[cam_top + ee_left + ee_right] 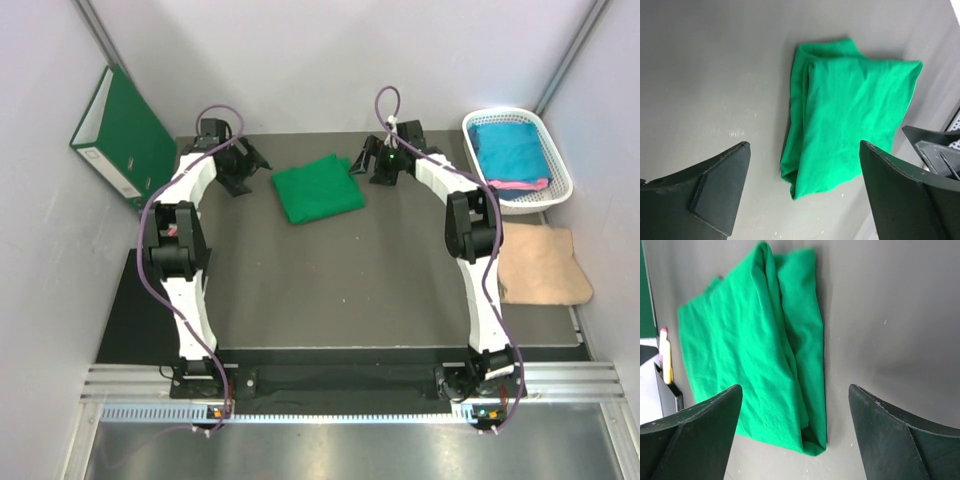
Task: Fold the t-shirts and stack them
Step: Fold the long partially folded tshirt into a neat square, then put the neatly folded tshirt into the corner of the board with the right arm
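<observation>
**A:** Where does the green t-shirt [318,190] lie?

**B:** Flat on the dark table [330,290], at 12 o'clock from its middle. It is a folded packet, nearly square and turned a little off the table's edges. In the top view its slightly longer side runs roughly from 9 to 3 o'clock.

**A:** And from the grippers?

**B:** It sits between them. It is at 3 o'clock from the left gripper [245,168] and at 9 o'clock from the right gripper [377,166]. Each is just beside an end of the packet, so neither arm is clearly nearer, and I cannot tell whether either one touches the cloth.

**A:** Are they holding anything?

**B:** No. Both wrist views show the fingers [720,190] spread wide with only the shirt and the table between them. Both grippers are agape and empty.

**A:** How are the arms posed?

**B:** Both reach from the near edge out to the far side, elbows up. The wrists are turned inward and face each other across the shirt.

**A:** What about the rest of the job?

**B:** A teal shirt [508,148] and a pink shirt [522,185] lie in the white basket [556,160], at 3 o'clock from the right gripper. The green one looks about done. I would judge that the right arm is better placed to fetch the next.
</observation>
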### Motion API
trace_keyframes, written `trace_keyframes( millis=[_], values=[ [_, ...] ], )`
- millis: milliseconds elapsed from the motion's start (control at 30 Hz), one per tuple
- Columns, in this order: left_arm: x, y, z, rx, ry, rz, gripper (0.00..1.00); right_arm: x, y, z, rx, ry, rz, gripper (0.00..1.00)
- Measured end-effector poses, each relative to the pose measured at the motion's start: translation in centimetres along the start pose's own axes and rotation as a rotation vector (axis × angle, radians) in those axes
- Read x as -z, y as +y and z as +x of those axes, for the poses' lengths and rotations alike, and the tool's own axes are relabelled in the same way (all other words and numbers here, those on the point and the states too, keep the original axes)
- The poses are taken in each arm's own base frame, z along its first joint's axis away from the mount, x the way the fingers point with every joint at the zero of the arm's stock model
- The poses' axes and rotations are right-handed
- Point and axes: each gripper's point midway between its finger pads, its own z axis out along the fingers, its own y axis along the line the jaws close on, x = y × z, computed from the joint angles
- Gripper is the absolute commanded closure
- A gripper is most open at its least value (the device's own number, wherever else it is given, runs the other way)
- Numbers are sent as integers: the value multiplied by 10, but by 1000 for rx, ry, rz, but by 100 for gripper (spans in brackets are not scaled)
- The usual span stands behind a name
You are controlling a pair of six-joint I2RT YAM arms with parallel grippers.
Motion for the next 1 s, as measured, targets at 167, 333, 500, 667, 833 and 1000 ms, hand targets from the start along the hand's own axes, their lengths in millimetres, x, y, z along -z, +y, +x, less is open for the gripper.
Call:
trace_keyframes(
  millis=[167, 333, 500, 667, 833, 1000],
  values=[
    [8, 4, 10, -1, 14, -11, 6, -5, 2, 18, 2, 49, 0, 15],
    [13, 12, 21, 3, 40, -28, 6, -15, 8, 37, 13, 94, -1, 31],
    [15, 14, 25, -6, 54, -35, 6, -24, 12, 56, 44, 135, 14, 97],
    [23, 11, 26, -18, 54, -29, 6, -27, 7, 71, 52, 152, 22, 100],
    [29, 11, 28, -26, 57, -23, 6, -4, 3, 92, 63, 180, 61, 100],
    [27, 16, 38, -18, 87, -25, 6, 34, -8, 127, 66, 236, 132, 100]
  ],
)
